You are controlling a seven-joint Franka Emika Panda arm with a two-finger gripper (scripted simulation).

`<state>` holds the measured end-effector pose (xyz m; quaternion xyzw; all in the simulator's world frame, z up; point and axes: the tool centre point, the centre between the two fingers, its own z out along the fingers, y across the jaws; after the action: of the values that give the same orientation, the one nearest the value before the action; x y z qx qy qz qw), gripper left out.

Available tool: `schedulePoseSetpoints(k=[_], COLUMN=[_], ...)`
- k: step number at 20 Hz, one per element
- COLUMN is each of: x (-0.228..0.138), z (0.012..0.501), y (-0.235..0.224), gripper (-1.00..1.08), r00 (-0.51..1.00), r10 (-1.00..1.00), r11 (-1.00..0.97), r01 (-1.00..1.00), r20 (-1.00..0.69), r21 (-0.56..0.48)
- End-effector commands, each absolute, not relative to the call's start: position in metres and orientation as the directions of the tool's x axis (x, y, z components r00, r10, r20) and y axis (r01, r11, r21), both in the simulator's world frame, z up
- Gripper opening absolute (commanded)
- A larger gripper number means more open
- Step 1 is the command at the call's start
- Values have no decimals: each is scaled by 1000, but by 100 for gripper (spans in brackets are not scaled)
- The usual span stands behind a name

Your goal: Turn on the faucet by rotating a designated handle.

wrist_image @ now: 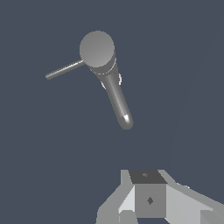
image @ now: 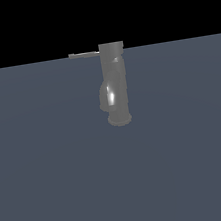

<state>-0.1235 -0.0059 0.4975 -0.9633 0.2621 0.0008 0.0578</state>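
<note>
Where the flat slate-blue floor (image: 59, 191) meets black background, the faucet (image: 115, 84) stands upright: a glossy grey metal cylinder with a flared round base, a curved spout bulge and a flat round cap. From its top the handle (image: 84, 54), a thin straight lever, juts toward the exterior view's left. Only blocky, matte grey parts of the gripper (wrist_image: 148, 205) show in the wrist view, well apart from the faucet; whether it is open cannot be told, and nothing is seen in it.
</note>
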Motion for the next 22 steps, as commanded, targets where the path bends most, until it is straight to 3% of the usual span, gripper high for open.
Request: schedulePoseSetpoints(k=[1,22], x=[-108,18], z=[493,426], y=[-4,25], gripper=[-100,-100], r00=[829,438], r10=[-558,-894], r11=[-822,-435], r01=[-559,-899], r20=[-44,-95], r21=[-111,-50])
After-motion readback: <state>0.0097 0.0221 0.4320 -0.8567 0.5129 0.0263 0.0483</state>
